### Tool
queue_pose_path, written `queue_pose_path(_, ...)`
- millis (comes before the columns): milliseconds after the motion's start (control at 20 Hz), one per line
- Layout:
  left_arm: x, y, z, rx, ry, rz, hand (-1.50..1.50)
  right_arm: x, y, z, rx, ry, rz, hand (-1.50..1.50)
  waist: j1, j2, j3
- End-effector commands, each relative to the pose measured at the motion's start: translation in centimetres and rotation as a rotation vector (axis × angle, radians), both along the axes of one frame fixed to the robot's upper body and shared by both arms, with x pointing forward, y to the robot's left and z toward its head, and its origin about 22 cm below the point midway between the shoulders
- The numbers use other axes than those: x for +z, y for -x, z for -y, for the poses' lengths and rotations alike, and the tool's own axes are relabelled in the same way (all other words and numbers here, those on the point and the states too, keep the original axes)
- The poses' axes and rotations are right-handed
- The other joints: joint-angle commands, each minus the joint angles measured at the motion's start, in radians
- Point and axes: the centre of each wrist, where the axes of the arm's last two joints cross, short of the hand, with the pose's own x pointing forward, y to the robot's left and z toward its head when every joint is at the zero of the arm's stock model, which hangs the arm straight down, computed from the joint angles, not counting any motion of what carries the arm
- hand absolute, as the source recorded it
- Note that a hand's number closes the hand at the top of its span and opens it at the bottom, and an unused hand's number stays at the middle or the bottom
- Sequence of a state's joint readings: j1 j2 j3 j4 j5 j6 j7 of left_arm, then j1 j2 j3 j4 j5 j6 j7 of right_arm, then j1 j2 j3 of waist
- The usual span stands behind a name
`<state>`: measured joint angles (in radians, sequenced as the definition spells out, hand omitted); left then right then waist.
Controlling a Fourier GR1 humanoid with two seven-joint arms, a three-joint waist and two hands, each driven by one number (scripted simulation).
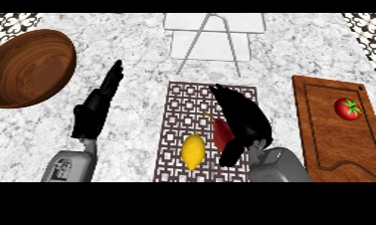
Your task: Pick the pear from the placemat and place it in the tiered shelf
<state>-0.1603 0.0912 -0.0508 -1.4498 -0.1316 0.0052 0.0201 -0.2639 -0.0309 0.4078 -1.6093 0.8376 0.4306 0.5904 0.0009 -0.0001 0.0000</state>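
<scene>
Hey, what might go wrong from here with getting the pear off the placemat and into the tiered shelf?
The lemon lies close beside the red pear on the placemat, so the right robot hand might nudge it or take it instead. That hand hides much of the pear, so a grasp may sit off-centre. The tiered shelf stands at the far side, so the carry is long.

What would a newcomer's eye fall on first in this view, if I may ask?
First, the black right hand over the patterned placemat at centre, part-covering a red pear, with a yellow lemon beside it. Then the big wooden bowl at far left and the tomato on the board at right.
</scene>
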Motion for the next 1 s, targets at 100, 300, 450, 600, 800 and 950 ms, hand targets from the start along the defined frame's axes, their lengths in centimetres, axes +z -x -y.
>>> queue_pose_path(100, -0.2, -1.1, 0.9, 0.005, -0.003, -0.002, 0.00, -1.2, -0.4, 1.1, -0.003, 0.012, -0.016, -1.50, -0.002, 0.000, 0.000)
queue_pose_path(300, 1.6, -0.8, 2.2, -0.014, 0.007, 0.000, 0.00, -1.4, -0.3, -0.2, 0.009, 0.000, -0.012, -1.50, -0.001, 0.000, 0.000)
queue_pose_path(450, 0.8, 0.5, -1.4, 0.000, -0.013, 0.008, 0.00, -2.7, -1.9, 1.1, 0.009, 0.017, -0.038, -1.50, 0.001, 0.000, 0.000)
queue_pose_path(600, 0.4, -0.4, 0.4, 0.015, 0.011, -0.003, 0.00, -3.4, -0.5, -0.6, 0.009, 0.002, -0.024, -1.50, 0.000, 0.000, 0.000)
queue_pose_path(800, -0.8, -1.4, 1.4, -0.014, -0.010, 0.011, 0.00, -6.8, 0.1, 1.0, 0.038, 0.033, -0.050, -1.50, -0.002, 0.001, 0.000)
queue_pose_path(950, 0.7, 0.7, -0.1, -0.003, -0.005, 0.014, 0.00, -4.8, -0.4, 0.2, 0.097, 0.103, -0.087, 1.50, 0.002, -0.001, 0.000)
